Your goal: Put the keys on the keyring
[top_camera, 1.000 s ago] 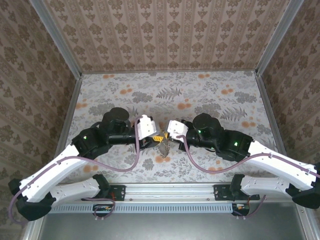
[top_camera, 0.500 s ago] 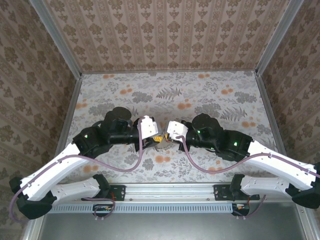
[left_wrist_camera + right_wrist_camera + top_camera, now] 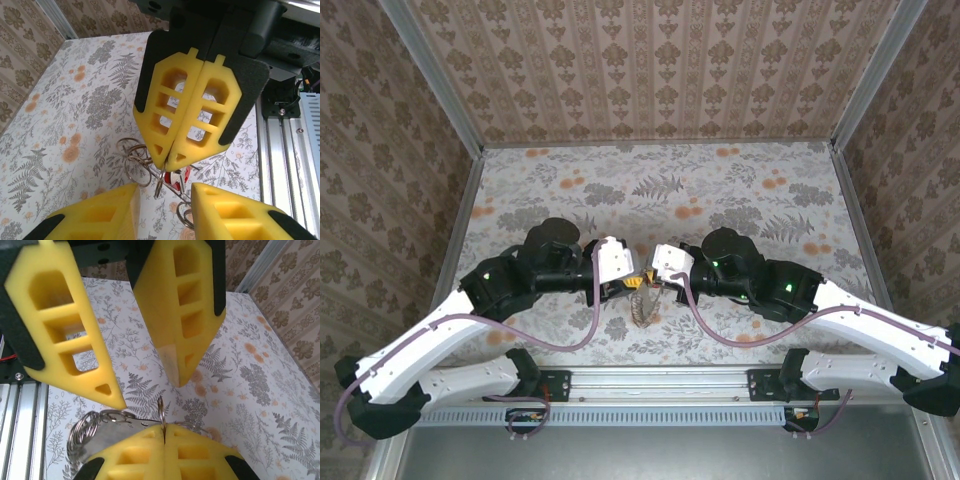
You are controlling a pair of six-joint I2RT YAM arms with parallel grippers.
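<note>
Right gripper (image 3: 164, 429) clamped on the keyring (image 3: 161, 412), keys (image 3: 176, 179) just beside; left gripper (image 3: 164, 187) apart.

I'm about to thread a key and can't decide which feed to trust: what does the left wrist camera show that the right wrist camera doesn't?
Left wrist camera: the red key head just past the right gripper tips. Right wrist camera: a ring standing on edge at the seam of the right gripper's shut jaws, with a flat metal piece to its left. Both: a loose bunch of rings, the flowered table, and the left gripper with its jaws apart.
</note>
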